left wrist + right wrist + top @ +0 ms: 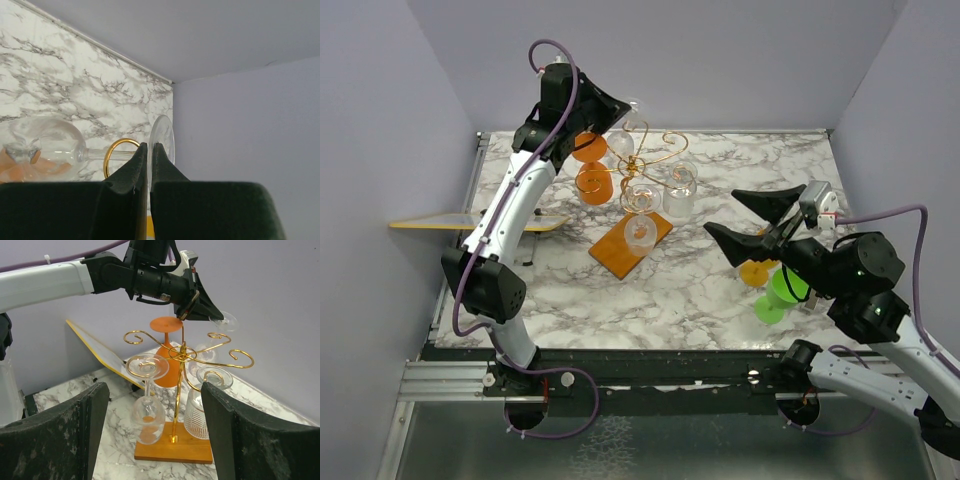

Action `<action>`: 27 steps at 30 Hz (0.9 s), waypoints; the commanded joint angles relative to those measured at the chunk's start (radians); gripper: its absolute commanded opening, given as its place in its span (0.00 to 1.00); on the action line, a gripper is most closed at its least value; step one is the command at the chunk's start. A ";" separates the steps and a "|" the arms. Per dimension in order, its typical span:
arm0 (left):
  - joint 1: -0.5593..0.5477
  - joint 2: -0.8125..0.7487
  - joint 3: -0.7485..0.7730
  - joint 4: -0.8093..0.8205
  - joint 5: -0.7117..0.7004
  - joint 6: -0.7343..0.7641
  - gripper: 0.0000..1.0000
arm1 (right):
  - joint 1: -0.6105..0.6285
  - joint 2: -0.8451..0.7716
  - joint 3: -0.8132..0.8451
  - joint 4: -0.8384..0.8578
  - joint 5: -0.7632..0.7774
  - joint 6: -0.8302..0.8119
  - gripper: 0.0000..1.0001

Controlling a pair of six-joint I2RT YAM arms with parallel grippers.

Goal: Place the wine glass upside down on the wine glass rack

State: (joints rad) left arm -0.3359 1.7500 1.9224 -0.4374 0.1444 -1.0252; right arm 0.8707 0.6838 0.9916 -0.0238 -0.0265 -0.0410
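My left gripper [618, 115] is at the back, above the wine glass rack [650, 160], shut on the foot of a clear wine glass [162, 135]. The glass's stem crosses a gold scroll loop [119, 152] and its bowl [42, 150] hangs beyond it. The right wrist view shows the same grip [202, 310] at the rack's far arm, with the held glass [206, 351] hanging bowl down. The rack [182, 354] stands on a wooden base [172, 450]. My right gripper [722, 212] is open and empty, right of the rack, facing it.
Upside down on the rack hang an orange glass [167, 325], a clear glass [147, 412] and a cut-pattern glass [202, 412]. An orange glass [758, 272] and a green glass [780, 292] lie by the right arm. A yellow-edged board [470, 222] juts over the left edge.
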 commanded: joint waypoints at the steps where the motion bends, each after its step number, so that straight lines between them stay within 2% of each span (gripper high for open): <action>1: 0.001 -0.048 0.013 -0.013 -0.041 0.036 0.00 | 0.004 0.003 -0.012 0.016 0.012 0.012 0.79; 9: 0.001 -0.062 0.004 -0.041 -0.076 0.070 0.00 | 0.004 0.005 -0.014 0.016 0.011 0.016 0.79; 27: 0.001 -0.066 -0.018 -0.044 -0.075 0.083 0.20 | 0.005 0.004 -0.017 0.043 0.014 0.019 0.79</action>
State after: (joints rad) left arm -0.3359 1.7351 1.9141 -0.5095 0.0956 -0.9592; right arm 0.8707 0.6891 0.9894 -0.0002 -0.0265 -0.0330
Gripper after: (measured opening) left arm 0.185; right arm 0.787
